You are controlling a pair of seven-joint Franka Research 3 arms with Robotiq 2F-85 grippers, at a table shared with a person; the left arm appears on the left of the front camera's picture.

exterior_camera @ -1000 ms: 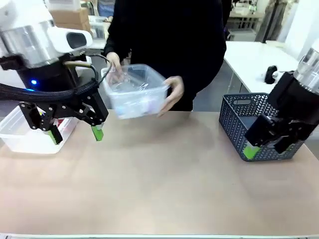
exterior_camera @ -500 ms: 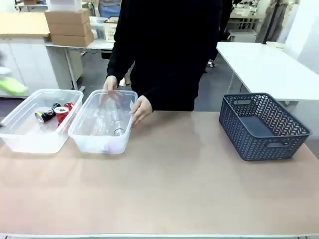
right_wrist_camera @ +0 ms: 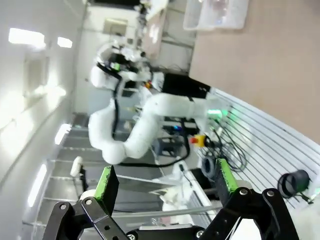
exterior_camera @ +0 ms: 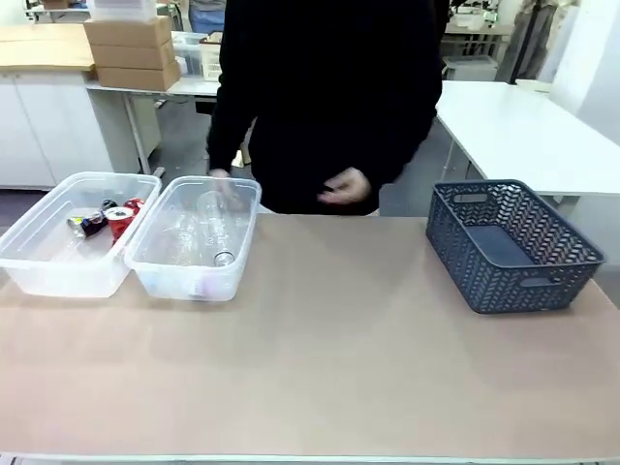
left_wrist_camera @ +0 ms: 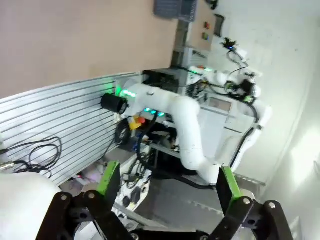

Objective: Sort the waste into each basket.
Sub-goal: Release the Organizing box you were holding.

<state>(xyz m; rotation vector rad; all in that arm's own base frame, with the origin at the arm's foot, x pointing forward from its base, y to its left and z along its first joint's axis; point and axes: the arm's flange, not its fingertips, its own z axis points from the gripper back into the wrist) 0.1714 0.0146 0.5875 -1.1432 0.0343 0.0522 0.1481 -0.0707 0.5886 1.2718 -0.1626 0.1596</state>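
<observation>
My left gripper (left_wrist_camera: 167, 182): black linkage frame w/ round screws, slim green pads (left_wrist_camera: 108, 177). Right gripper (right_wrist_camera: 162, 185) same build. My arms are white, rounded.

The right gripper (right_wrist_camera: 162, 187) rises from the bottom edge, jaws wide apart, green pads (right_wrist_camera: 106, 183) facing each other with nothing between them. Beyond them a white arm (right_wrist_camera: 145, 120) bends near a ribbed metal panel (right_wrist_camera: 270, 145). Far off, a clear tub (right_wrist_camera: 215, 14) sits on the tan table (right_wrist_camera: 265, 65).
</observation>
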